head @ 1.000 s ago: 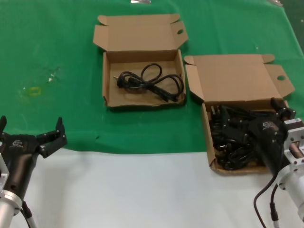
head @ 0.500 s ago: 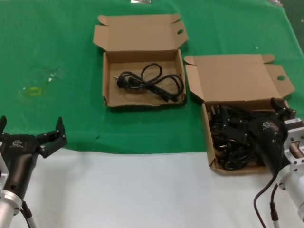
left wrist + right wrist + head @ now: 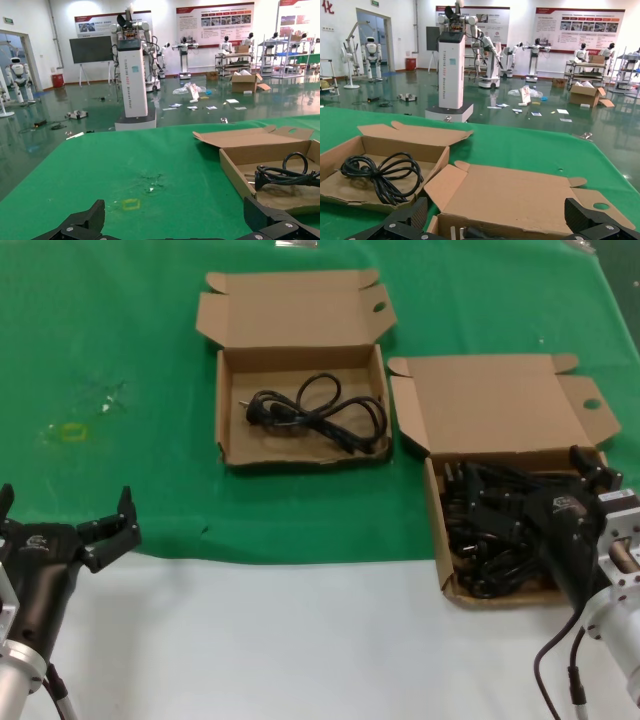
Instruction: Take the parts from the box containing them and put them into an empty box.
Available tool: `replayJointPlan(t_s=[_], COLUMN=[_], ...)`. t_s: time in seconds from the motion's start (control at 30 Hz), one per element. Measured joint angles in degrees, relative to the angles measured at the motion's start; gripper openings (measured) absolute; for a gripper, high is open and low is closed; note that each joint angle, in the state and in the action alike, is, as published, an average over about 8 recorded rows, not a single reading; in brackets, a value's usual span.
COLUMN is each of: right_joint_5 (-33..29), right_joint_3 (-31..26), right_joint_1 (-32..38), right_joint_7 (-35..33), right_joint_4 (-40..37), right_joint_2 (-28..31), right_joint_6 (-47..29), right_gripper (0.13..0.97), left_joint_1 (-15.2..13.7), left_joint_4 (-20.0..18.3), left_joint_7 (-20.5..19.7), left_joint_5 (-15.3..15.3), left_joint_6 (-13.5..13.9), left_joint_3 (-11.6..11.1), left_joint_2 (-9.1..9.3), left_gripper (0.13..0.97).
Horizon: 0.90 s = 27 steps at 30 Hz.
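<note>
A pile of black power cords (image 3: 490, 530) fills the right cardboard box (image 3: 436, 530), whose lid (image 3: 490, 410) stands open. My right gripper (image 3: 540, 490) hangs low over that pile, jaws wide open and empty; in the right wrist view (image 3: 497, 225) it faces the lid (image 3: 520, 195). The other cardboard box (image 3: 222, 410), farther back and to the left, holds one coiled cord (image 3: 315, 410), which also shows in the right wrist view (image 3: 380, 172) and the left wrist view (image 3: 285, 175). My left gripper (image 3: 65, 505) is open and empty at the near left.
A green mat (image 3: 120, 340) covers the far part of the table, with white surface (image 3: 300, 640) in front. A small yellow mark (image 3: 70, 432) lies on the mat at the left. The two boxes stand close together.
</note>
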Motion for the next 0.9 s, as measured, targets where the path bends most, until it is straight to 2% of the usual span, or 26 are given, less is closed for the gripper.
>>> replayJointPlan(t_s=[0.9], right_joint_5=[0.0], right_joint_3=[0.0], right_joint_1=[0.0], right_joint_7=[0.0], right_joint_4=[0.0], right_joint_2=[0.0], right_joint_6=[0.0], right_gripper=[0.966], left_joint_1=[0.0], left_joint_4=[0.0], left_joint_7=[0.0], left_joint_5=[0.0], left_joint_6=[0.0], left_joint_3=[0.0], left_joint_2=[0.00], left_gripper=[0.966])
